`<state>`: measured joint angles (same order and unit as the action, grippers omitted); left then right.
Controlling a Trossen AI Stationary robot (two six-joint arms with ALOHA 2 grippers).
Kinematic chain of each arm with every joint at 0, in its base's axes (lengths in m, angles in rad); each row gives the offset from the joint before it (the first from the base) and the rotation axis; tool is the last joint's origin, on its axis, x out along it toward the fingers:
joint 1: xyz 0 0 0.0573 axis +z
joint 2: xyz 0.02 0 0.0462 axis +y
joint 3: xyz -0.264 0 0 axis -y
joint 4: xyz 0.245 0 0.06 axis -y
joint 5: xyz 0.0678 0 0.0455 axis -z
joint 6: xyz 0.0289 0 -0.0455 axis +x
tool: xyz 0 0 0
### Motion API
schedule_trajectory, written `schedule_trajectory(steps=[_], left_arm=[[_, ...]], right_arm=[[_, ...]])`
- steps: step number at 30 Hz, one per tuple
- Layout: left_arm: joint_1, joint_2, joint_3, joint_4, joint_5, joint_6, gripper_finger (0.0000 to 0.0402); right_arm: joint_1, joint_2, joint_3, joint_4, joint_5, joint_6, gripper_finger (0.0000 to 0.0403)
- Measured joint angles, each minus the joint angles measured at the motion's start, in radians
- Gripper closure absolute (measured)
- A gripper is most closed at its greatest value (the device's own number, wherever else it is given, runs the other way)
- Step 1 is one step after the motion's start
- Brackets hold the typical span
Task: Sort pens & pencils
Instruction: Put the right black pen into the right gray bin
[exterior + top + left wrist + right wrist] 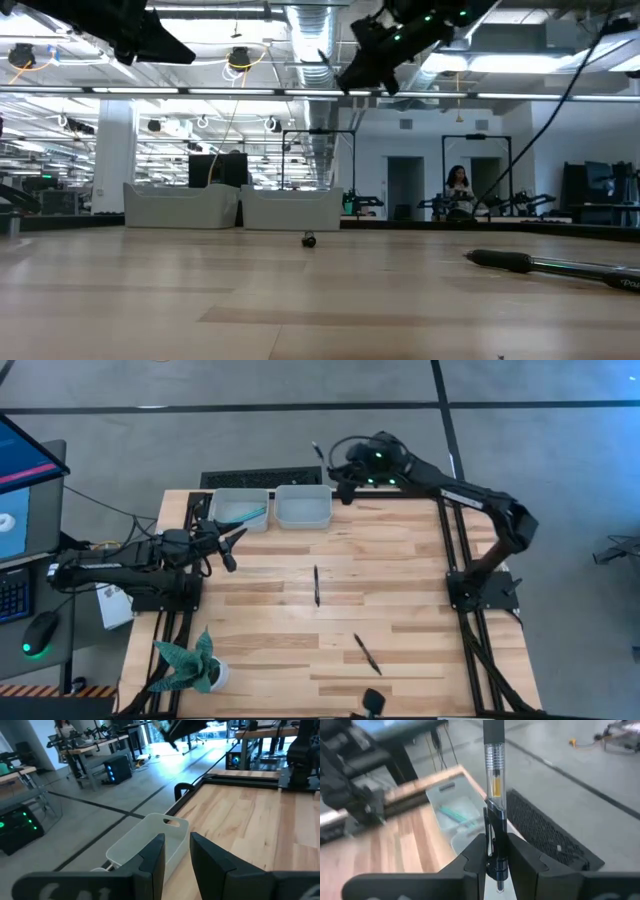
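Above right bin: right end effector pinching black pen; left end effector spread, empty.

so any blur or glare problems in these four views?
Right wrist view: held black pen sharp, left arm and table edge smeared. Low view: near tabletop soft, ceiling lights bright. Left wrist view: window glare at top. High view: even light, both loose black pens clear.
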<state>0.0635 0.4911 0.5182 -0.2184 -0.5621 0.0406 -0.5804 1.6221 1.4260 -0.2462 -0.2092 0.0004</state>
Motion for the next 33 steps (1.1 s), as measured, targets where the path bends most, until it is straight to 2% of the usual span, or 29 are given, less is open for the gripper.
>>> schedule_trajectory(steps=[8,15,23,33], left_arm=[[0.000,0.000,0.000,-0.001,0.000,-0.005,0.0319],[0.002,0.000,0.000,-0.005,0.001,-0.026,0.0319],[0.002,0.000,0.000,-0.044,0.004,-0.074,0.0319],[0.002,0.000,0.000,-0.059,0.005,-0.121,0.0319]], right_arm=[[0.012,0.187,0.205,-0.151,0.000,-0.081,0.0315],[0.024,0.333,0.326,-0.321,0.000,-0.132,0.0315],[0.038,0.445,0.365,-0.421,0.001,-0.158,0.0315],[0.040,0.497,0.363,-0.485,0.003,-0.160,0.0315]])
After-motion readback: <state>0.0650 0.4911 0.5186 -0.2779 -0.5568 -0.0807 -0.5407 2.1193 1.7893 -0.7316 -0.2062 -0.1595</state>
